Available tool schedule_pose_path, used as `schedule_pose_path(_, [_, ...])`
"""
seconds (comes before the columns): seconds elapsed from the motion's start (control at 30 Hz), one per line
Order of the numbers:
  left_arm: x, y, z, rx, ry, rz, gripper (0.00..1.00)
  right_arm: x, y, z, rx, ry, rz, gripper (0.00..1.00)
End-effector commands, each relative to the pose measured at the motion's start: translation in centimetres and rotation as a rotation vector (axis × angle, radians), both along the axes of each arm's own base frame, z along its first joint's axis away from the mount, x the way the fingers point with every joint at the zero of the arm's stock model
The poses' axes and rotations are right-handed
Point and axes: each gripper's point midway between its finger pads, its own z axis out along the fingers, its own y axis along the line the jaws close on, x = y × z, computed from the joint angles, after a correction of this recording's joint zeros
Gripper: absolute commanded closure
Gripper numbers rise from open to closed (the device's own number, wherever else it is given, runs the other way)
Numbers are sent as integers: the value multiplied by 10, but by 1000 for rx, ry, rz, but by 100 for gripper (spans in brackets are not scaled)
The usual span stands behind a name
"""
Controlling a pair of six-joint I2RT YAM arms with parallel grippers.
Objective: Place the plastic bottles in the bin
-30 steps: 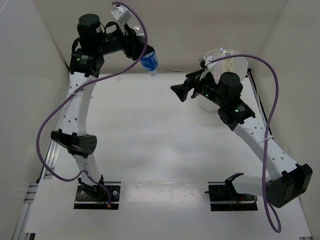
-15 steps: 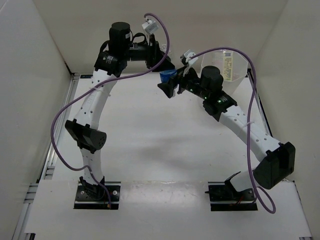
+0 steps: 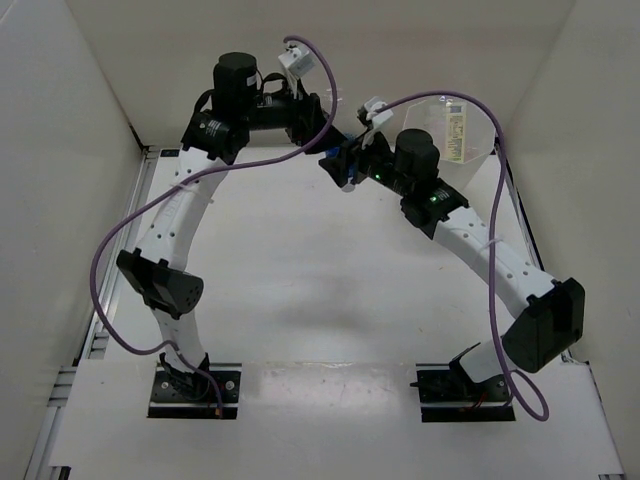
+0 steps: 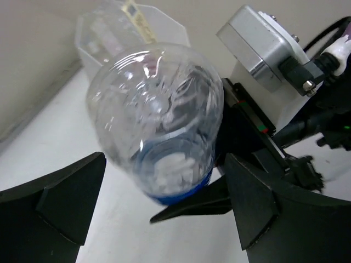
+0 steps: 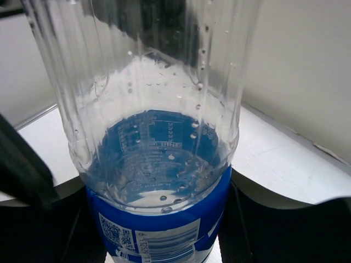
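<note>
A clear plastic bottle with a blue label (image 3: 344,158) hangs in the air between both arms at the back of the table. My right gripper (image 3: 340,170) is shut on it; the right wrist view shows the bottle (image 5: 159,137) filling the frame, with dark fingers (image 5: 263,219) pressed against the label. My left gripper (image 4: 164,164) stands open around the bottle's clear end (image 4: 159,120), with a gap on each side. The bin (image 3: 455,128), translucent white with a faceted rim, stands at the back right, behind the right arm. A yellowish label is stuck on its wall.
White walls close in the table at the left, back and right. The bin (image 4: 109,33) also shows in the far left of the left wrist view. Purple cables loop off both arms. Both arm bases sit at the near edge.
The arms met at the back centre. The left jaws have spread apart off the bottle and the right jaws have closed onto its blue label.
</note>
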Motion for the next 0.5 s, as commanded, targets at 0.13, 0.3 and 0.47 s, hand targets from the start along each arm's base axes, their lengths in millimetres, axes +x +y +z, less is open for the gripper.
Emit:
schedule_pose_path(0.13, [31, 60, 65, 66, -299, 453, 0, 27, -45, 73, 39, -167, -273, 100])
schedule_pose_path(0.3, [49, 106, 54, 253, -396, 761, 0, 88, -133, 103, -26, -130, -668, 100])
schedule_pose_path(0.47, [36, 142, -6, 442, -340, 845, 0, 118, -219, 105, -128, -63, -925, 100])
